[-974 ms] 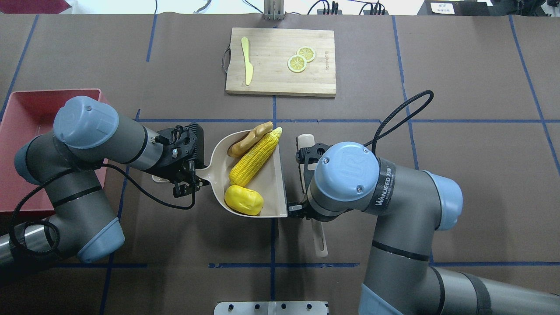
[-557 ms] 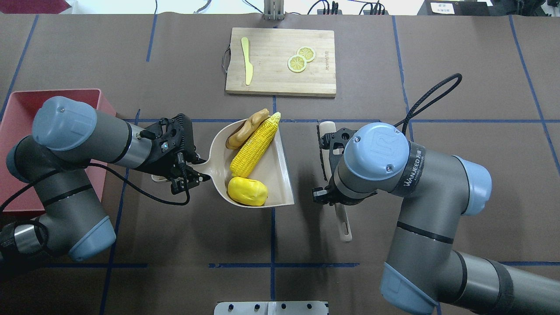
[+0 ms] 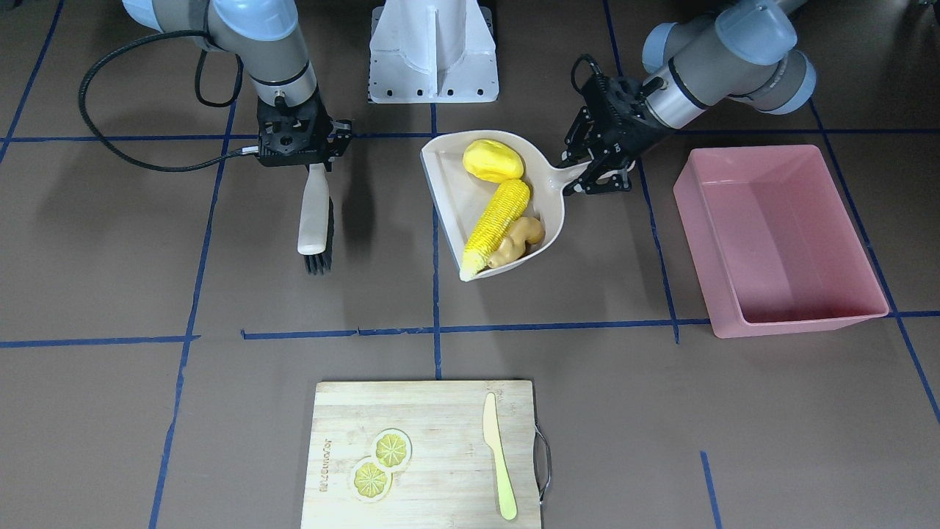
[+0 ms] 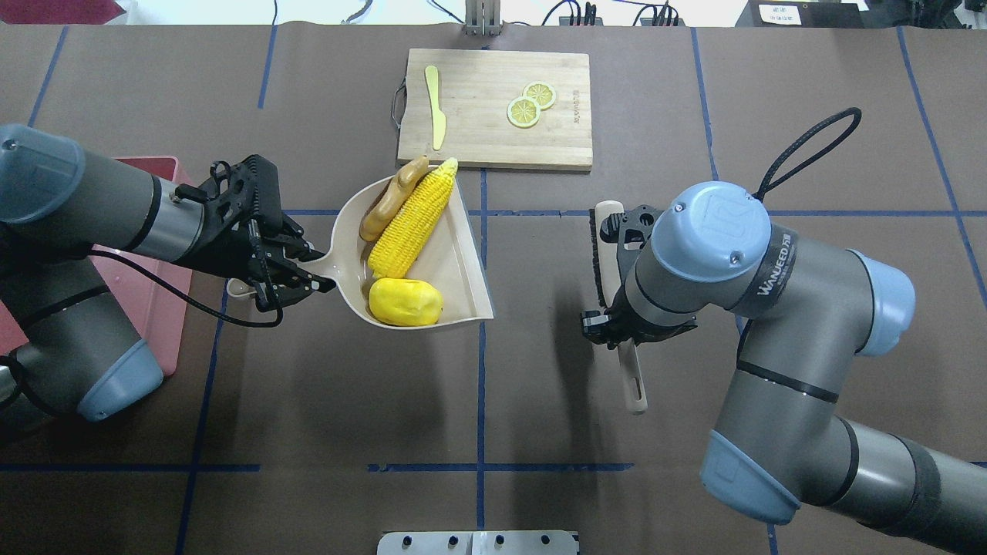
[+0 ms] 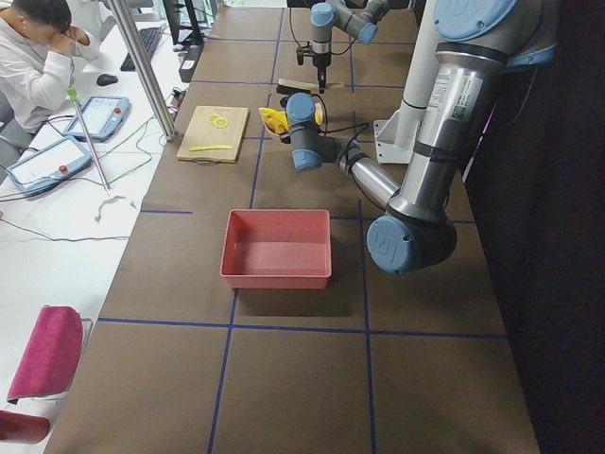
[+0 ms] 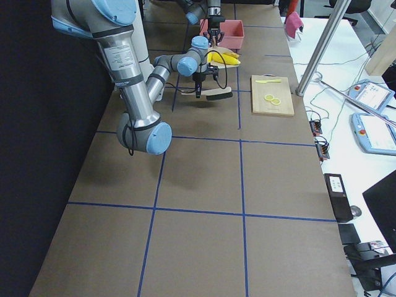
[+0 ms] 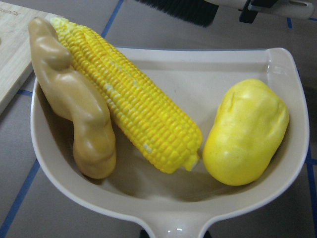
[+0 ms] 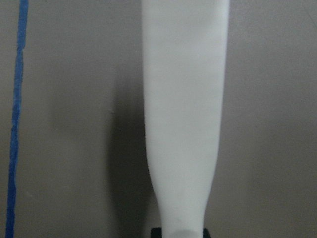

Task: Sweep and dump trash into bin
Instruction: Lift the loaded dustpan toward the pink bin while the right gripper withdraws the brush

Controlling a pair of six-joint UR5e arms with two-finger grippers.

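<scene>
We record the left gripper clamped shut on the handle of the beige dustpan, which appears raised off the table. In the pan lie the corn cob, the ginger root touching its left flank, and the potato nearest the robot. The pink bin stands apart on the robot's left; overhead, the left arm hides most of it. The right gripper has the brush pinched by its handle; overhead the wrist masks its fingers, and its wrist camera shows the white back of the brush head
</scene>
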